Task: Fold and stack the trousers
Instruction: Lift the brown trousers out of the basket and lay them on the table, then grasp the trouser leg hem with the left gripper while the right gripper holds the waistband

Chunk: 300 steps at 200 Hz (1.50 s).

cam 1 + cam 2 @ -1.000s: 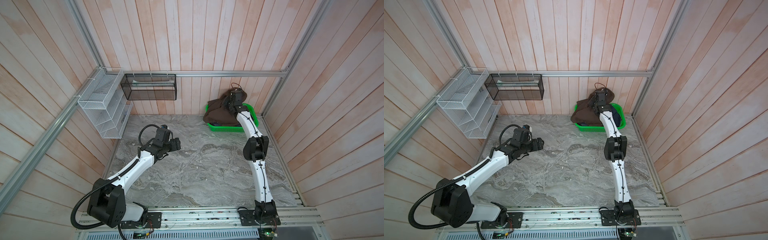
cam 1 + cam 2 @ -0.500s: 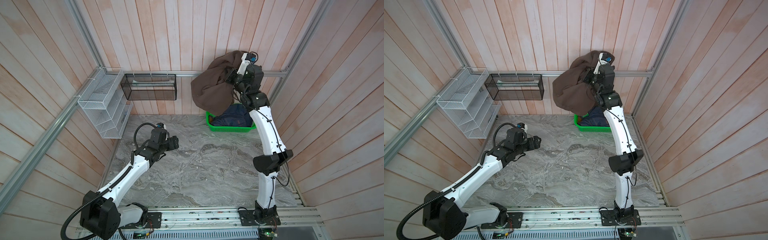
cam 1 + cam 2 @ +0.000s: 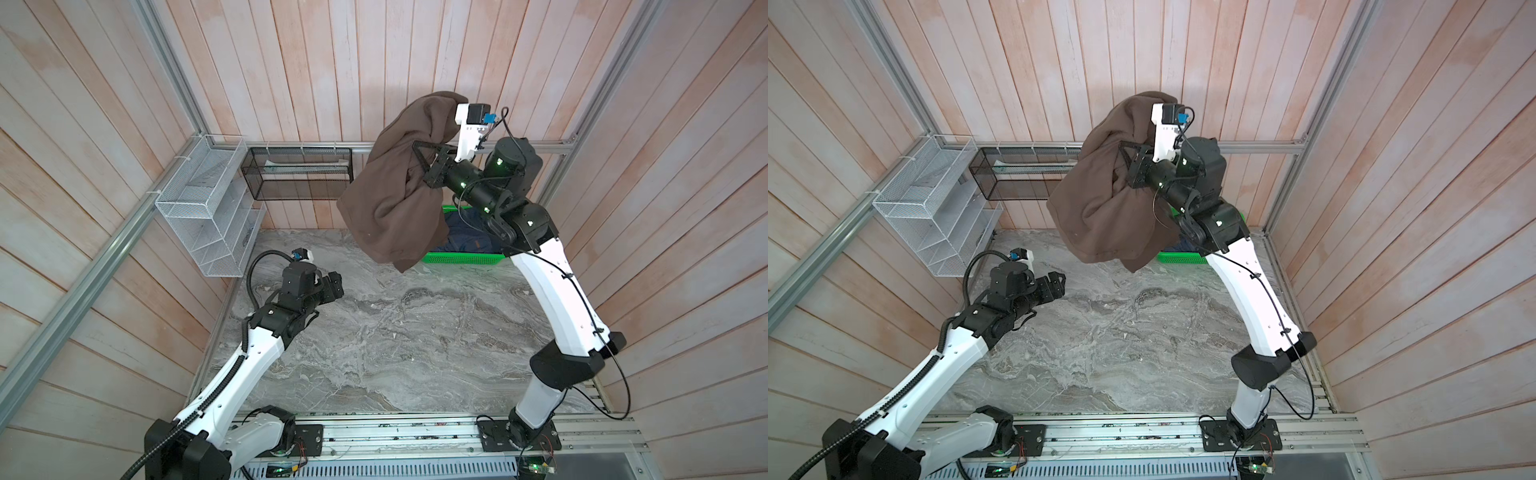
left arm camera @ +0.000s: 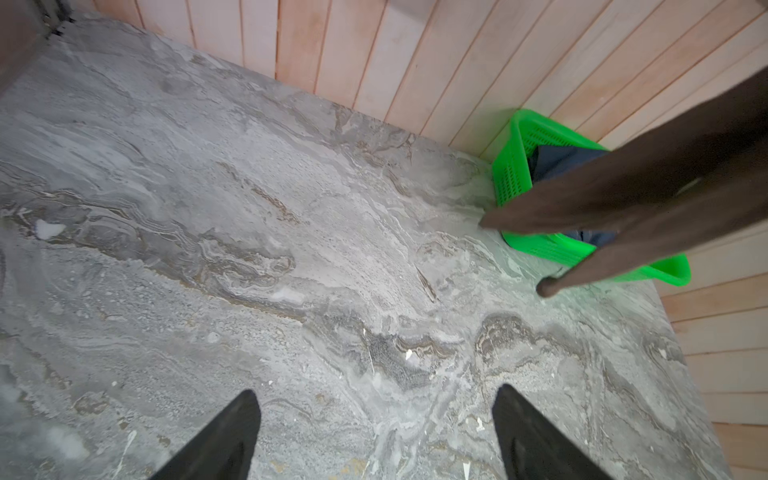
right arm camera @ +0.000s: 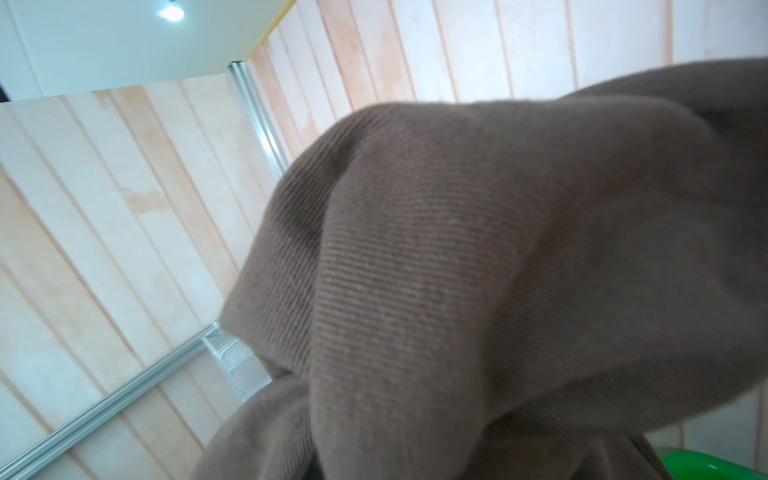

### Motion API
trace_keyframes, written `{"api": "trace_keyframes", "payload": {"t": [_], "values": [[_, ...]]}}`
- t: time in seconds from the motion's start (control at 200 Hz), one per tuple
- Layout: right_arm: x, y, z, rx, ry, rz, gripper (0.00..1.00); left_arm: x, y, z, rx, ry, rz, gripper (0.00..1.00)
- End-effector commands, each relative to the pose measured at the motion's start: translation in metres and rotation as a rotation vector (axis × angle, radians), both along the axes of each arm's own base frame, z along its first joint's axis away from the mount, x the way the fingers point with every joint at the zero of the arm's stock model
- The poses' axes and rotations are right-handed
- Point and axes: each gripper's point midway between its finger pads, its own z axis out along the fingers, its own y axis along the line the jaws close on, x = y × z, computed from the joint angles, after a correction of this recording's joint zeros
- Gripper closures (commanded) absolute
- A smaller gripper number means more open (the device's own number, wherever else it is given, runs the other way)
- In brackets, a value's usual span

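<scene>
While the right gripper (image 3: pixel 419 164) hangs high above the green basket (image 3: pixel 465 259), its jaws are clamped together on a bunch of the trousers (image 3: pixel 395 199); the fingertips are buried in the cloth, though one black finger shows against the brown in both top views. The trousers (image 3: pixel 1100 199) are clear of the basket's inside. They are a bulky, crumpled mass of dark brown fabric draped over the right gripper (image 3: pixel 1121 166), sagging down toward the basket's left in both top views; their lowest fold hangs in front of the basket's near rim (image 3: pixel 1183 258), and whether it touches that rim cannot be told. In the left wrist view two dark strips of the trousers (image 4: pixel 648 187) cross in front of the green basket (image 4: pixel 513 166), their ends blurred; in the right wrist view the trousers (image 5: pixel 457 270) fill most of the picture, their fine ribbed weave plain, with a sliver of the green basket (image 5: pixel 715 467) at the edge. A navy garment (image 3: pixel 469 232) lies inside the basket. The left gripper (image 3: pixel 334 286) hovers over the marble tabletop (image 3: pixel 395 332), well apart from the basket and pointed toward it, its fingers (image 4: pixel 226 444) spread wide with nothing between them.
</scene>
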Motion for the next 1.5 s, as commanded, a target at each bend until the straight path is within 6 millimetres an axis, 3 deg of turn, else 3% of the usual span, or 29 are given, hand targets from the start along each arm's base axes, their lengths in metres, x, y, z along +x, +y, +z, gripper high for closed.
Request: {"api": "trace_keyframes", "payload": {"t": [0.0,0.065,0.145,0.275,0.38,0.475,0.6,0.72,0.795,0.885,0.91,0.925,0.99,1.11,1.22,1.365,1.495], "values": [[-0.067,-0.02,0.071,0.111,-0.238,0.094,1.0,-0.002,0.017,0.011,-0.015,-0.05,0.071,0.1],[-0.077,-0.023,0.073,0.12,-0.233,0.118,1.0,-0.005,0.024,0.016,-0.015,-0.069,0.094,0.1],[-0.075,-0.024,0.064,0.101,-0.199,0.109,1.0,-0.007,0.031,0.023,-0.013,-0.092,0.122,0.1],[-0.048,-0.021,0.012,0.064,-0.063,0.086,1.0,-0.012,0.038,0.028,-0.01,-0.109,0.147,0.1],[-0.02,-0.028,-0.058,0.054,0.111,0.069,1.0,-0.015,0.042,0.03,-0.003,-0.115,0.162,0.1],[0.004,-0.044,-0.145,0.018,0.301,0.006,1.0,-0.016,0.046,0.03,0.014,-0.116,0.173,0.1],[0.021,-0.083,-0.259,-0.033,0.539,-0.109,1.0,-0.016,0.048,0.031,0.035,-0.115,0.177,0.1],[0.017,-0.118,-0.359,-0.132,0.743,-0.214,1.0,-0.013,0.046,0.027,0.039,-0.103,0.164,0.1],[0.008,-0.14,-0.406,-0.2,0.841,-0.292,1.0,-0.011,0.042,0.024,0.038,-0.09,0.147,0.1],[-0.003,-0.171,-0.449,-0.278,0.962,-0.403,1.0,-0.008,0.037,0.016,0.035,-0.067,0.122,0.1],[-0.006,-0.18,-0.458,-0.306,0.987,-0.439,0.91,-0.007,0.035,0.015,0.034,-0.06,0.113,0.1],[-0.009,-0.186,-0.464,-0.33,1.006,-0.466,0.8,-0.006,0.034,0.013,0.033,-0.055,0.107,0.1],[-0.015,-0.198,-0.471,-0.398,1.038,-0.513,0.46,-0.004,0.028,0.006,0.029,-0.03,0.078,0.1],[-0.02,-0.208,-0.449,-0.443,1.033,-0.552,0.25,-0.001,0.014,-0.005,0.017,0.009,0.023,0.1],[-0.024,-0.221,-0.408,-0.427,0.984,-0.629,0.15,0.0,0.002,-0.013,0.029,0.034,-0.022,0.09],[-0.037,-0.249,-0.356,-0.343,0.9,-0.782,0.11,0.0,-0.015,-0.025,0.052,0.071,-0.071,0.09],[-0.047,-0.267,-0.335,-0.268,0.866,-0.847,0.09,-0.001,-0.026,-0.036,0.048,0.1,-0.098,0.09]]}}
